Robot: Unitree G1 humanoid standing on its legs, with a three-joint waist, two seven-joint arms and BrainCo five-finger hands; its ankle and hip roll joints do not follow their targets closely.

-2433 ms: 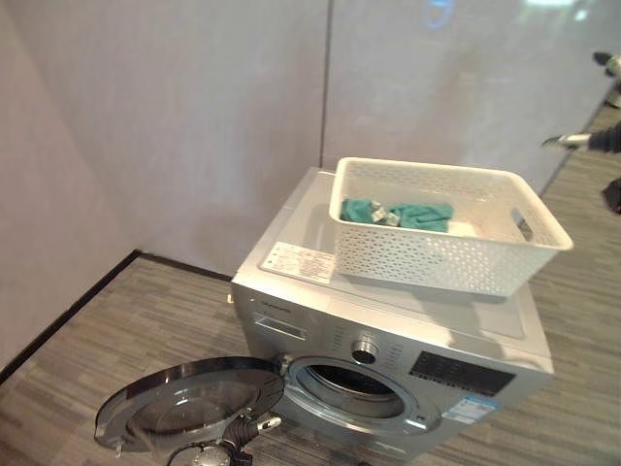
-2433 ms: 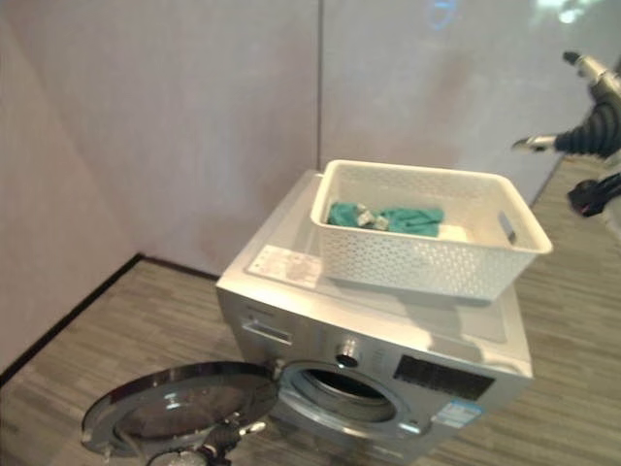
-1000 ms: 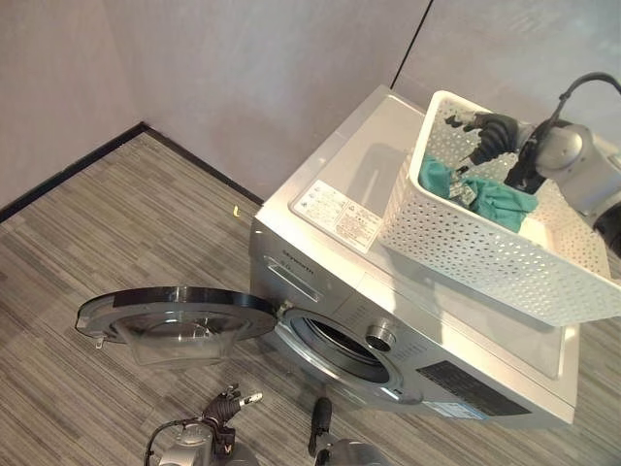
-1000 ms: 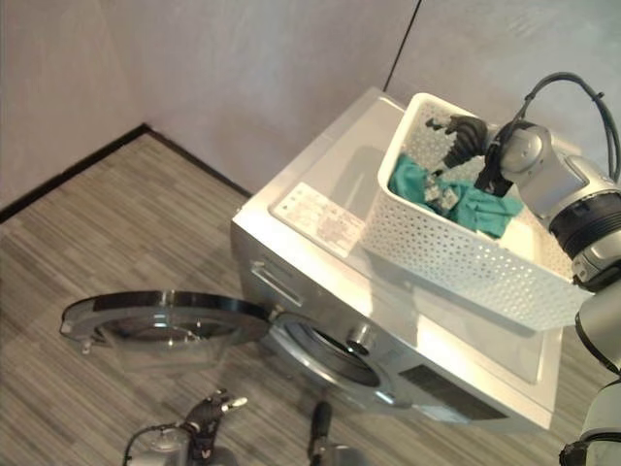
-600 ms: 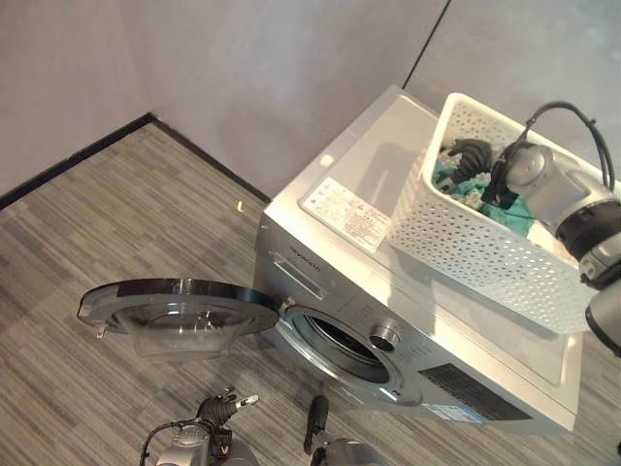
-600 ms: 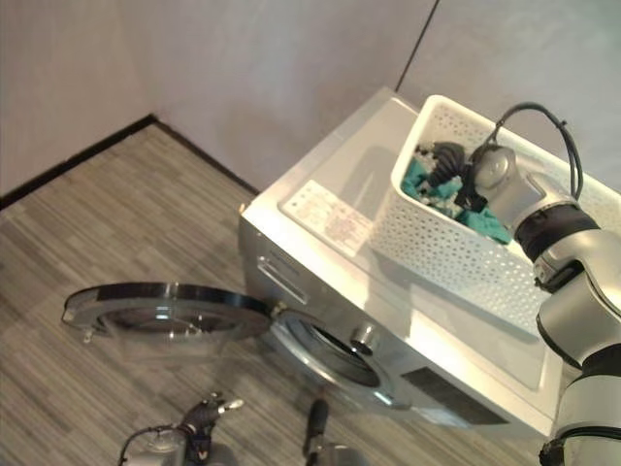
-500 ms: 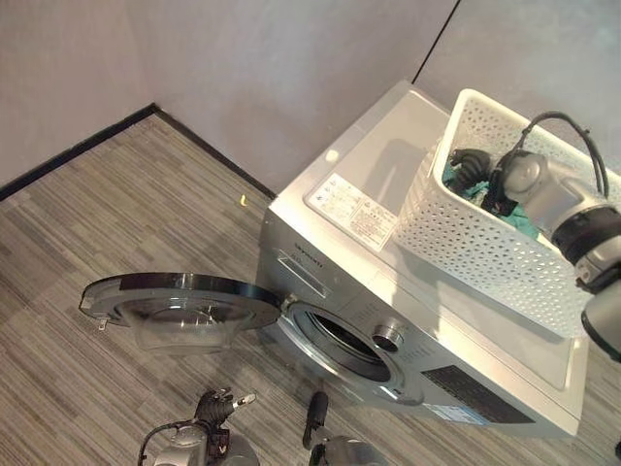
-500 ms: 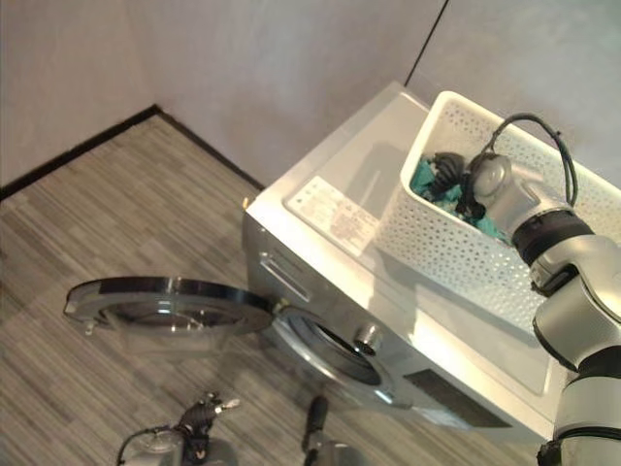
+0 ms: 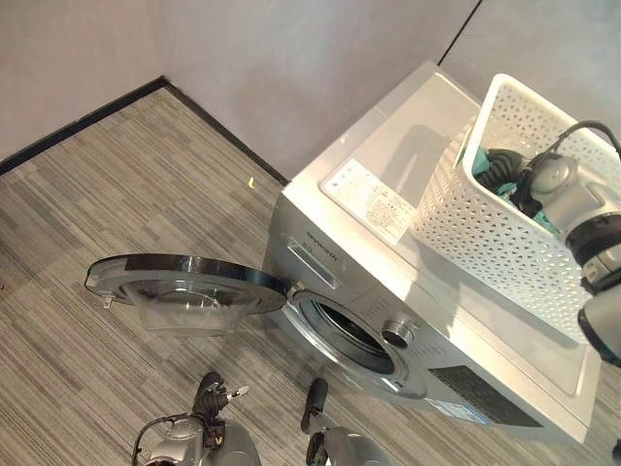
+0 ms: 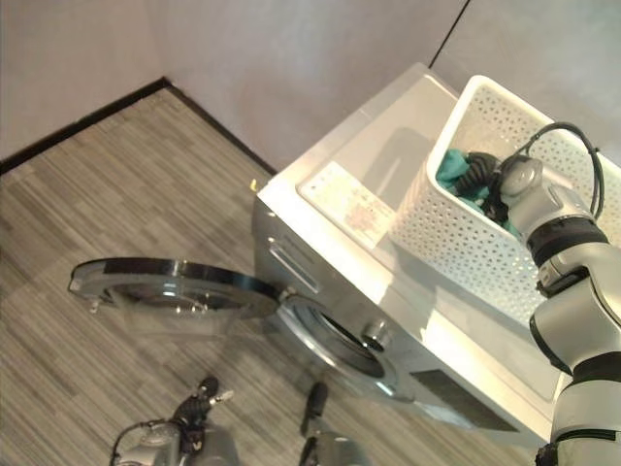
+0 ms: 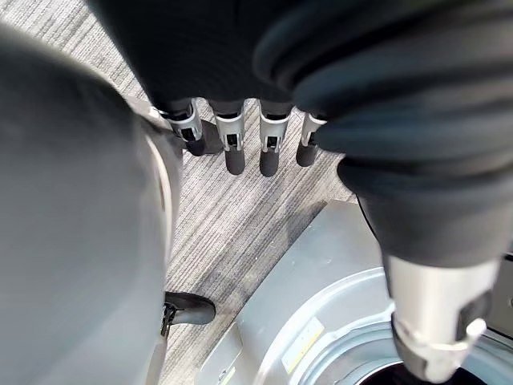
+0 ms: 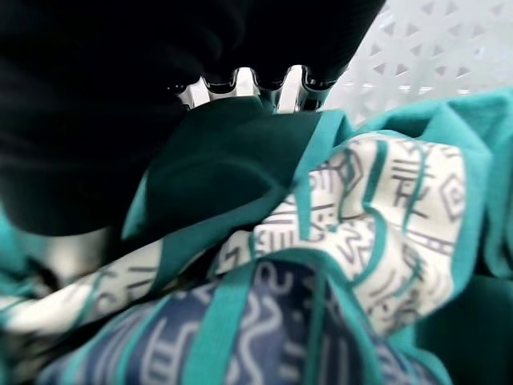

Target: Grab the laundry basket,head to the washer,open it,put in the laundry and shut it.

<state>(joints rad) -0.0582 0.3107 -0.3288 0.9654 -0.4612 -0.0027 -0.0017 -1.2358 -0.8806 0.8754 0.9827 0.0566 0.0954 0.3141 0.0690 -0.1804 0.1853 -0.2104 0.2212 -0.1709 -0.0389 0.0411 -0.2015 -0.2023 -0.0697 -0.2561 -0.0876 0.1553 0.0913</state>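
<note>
Where grey plank floor (image 9: 116, 194) meets plain walls (image 9: 291, 58), right hand (image 9: 500, 167) buried in laundry (image 12: 337, 224), grip unclear.

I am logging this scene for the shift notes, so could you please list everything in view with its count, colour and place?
washer: one, silver-grey, on the floor near the wall corner.
washer door: one, round with a dark rim, swung open to the washer's left.
laundry basket: one, white and perforated, on top of the washer.
laundry: a bundle, teal with white and blue patterned parts, inside the laundry basket.
label: one, white, on the washer's top beside the basket.
floor: grey striped, with a dark skirting along the wall.
left hand: low near the floor by the open door, fingers straight.
right hand: inside the laundry basket, on the laundry; fingers buried in the cloth.
</note>
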